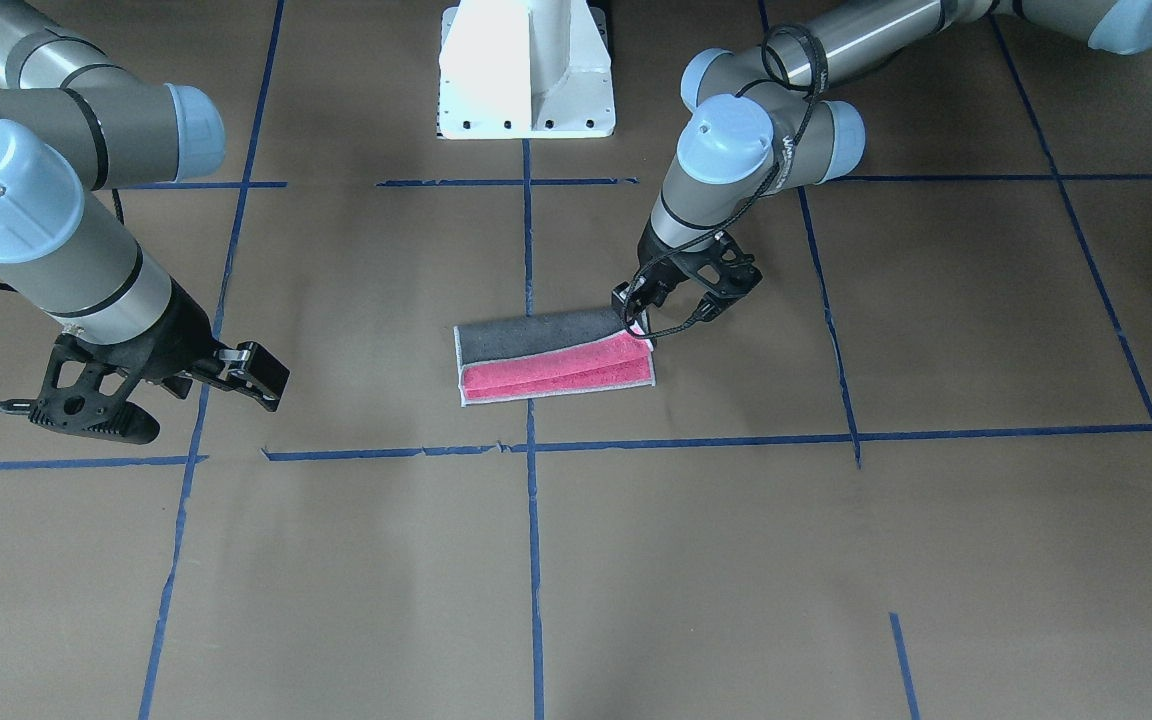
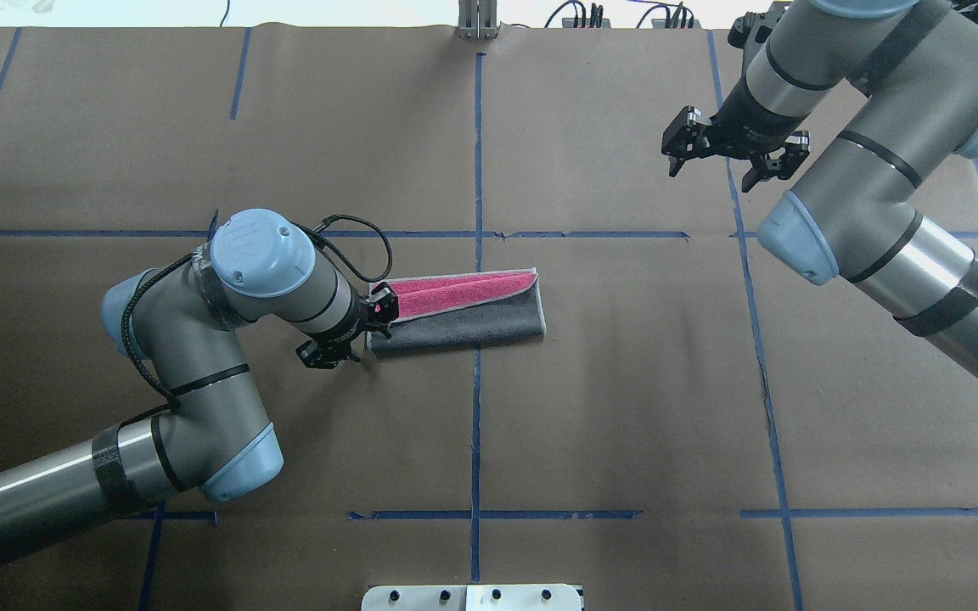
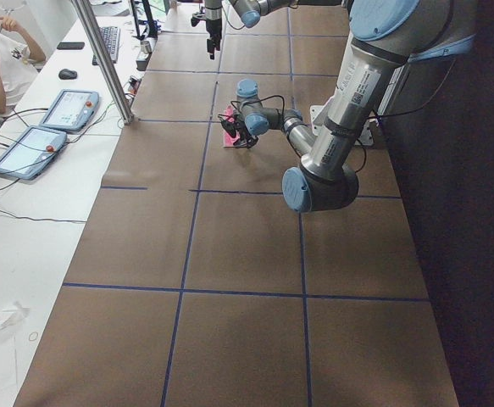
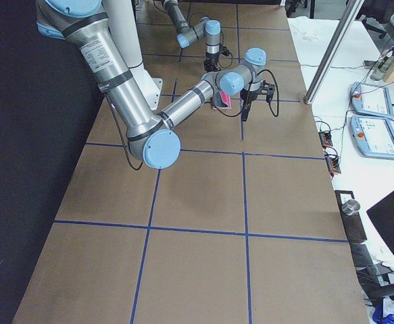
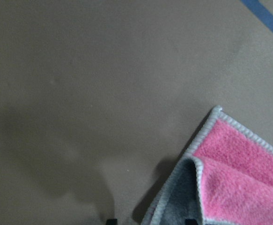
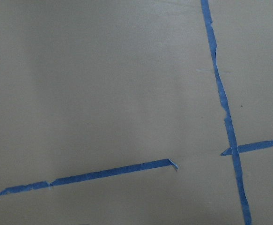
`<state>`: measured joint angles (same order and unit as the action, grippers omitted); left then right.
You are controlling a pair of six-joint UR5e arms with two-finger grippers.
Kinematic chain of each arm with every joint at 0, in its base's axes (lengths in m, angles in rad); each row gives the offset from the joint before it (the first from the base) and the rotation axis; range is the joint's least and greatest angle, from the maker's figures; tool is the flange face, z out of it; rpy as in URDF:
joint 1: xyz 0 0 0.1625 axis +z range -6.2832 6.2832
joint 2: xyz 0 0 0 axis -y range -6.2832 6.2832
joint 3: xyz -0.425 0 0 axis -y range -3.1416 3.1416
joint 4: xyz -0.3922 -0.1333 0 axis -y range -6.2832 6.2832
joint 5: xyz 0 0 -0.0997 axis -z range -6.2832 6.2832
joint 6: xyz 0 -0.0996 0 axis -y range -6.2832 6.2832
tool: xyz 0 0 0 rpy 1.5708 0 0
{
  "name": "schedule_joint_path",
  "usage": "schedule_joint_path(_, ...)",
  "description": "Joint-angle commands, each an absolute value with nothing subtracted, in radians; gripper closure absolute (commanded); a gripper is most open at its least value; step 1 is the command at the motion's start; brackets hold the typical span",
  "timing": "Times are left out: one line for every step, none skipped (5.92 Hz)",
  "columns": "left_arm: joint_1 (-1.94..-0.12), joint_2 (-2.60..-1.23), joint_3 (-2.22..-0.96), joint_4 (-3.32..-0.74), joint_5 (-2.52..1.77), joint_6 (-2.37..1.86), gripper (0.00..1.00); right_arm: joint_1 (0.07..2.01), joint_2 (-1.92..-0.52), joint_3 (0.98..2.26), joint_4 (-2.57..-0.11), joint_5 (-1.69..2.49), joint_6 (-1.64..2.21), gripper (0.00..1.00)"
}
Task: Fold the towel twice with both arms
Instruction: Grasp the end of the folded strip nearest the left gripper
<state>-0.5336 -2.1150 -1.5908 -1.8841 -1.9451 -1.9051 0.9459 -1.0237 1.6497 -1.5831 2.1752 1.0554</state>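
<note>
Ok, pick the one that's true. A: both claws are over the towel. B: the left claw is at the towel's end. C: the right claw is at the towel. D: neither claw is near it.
B: the left claw is at the towel's end; the right claw hangs well away from it.

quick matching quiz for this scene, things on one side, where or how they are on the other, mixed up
Things:
1. towel
2. left pincer
3. right pincer
4. white base

Place or state:
a. open, well away from the towel
b. at the table edge on the robot's side, on the centre tape line
c. lying flat, a grey flap beside a pink strip
d. down at one end corner of the towel

Pairs: 1-c, 2-d, 3-a, 4-b
</note>
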Motion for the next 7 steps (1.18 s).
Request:
schedule_joint_path(-0.531, -2.117, -1.579, -1.885, -1.947, -1.905, 0.45, 0.951, -1.031, 1.652, -1.583, 2.175, 1.055, 0.00)
schedule_joint_path(-0.529, -2.123, -1.580, -1.885, -1.948, -1.905, 0.46, 0.954, -1.031, 1.654, -1.583, 2.175, 1.054, 0.00)
schedule_joint_path(-0.529, -2.126, -1.583, -1.885, -1.950, -1.908, 0.46, 0.959, -1.032, 1.654, -1.583, 2.175, 1.046, 0.00)
schedule_joint_path(-0.525, -2.126, -1.582, -1.885, -1.950, -1.913, 0.52, 0.960, -1.034, 1.654, -1.583, 2.175, 1.045, 0.00)
schedule_joint_path(-0.525, -2.126, -1.582, -1.885, -1.950, -1.907, 0.75, 0.960, -1.040, 1.658, -1.583, 2.175, 1.045, 0.00)
schedule_joint_path(-0.525, -2.125, -1.594, -1.884, -1.957, -1.905, 0.98, 0.960, -1.040, 1.661, -1.583, 2.175, 1.045, 0.00)
schedule_joint_path(-0.532, -2.125, -1.600, -1.884, -1.960, -1.905, 1.00, 0.963, -1.042, 1.663, -1.583, 2.175, 1.045, 0.00)
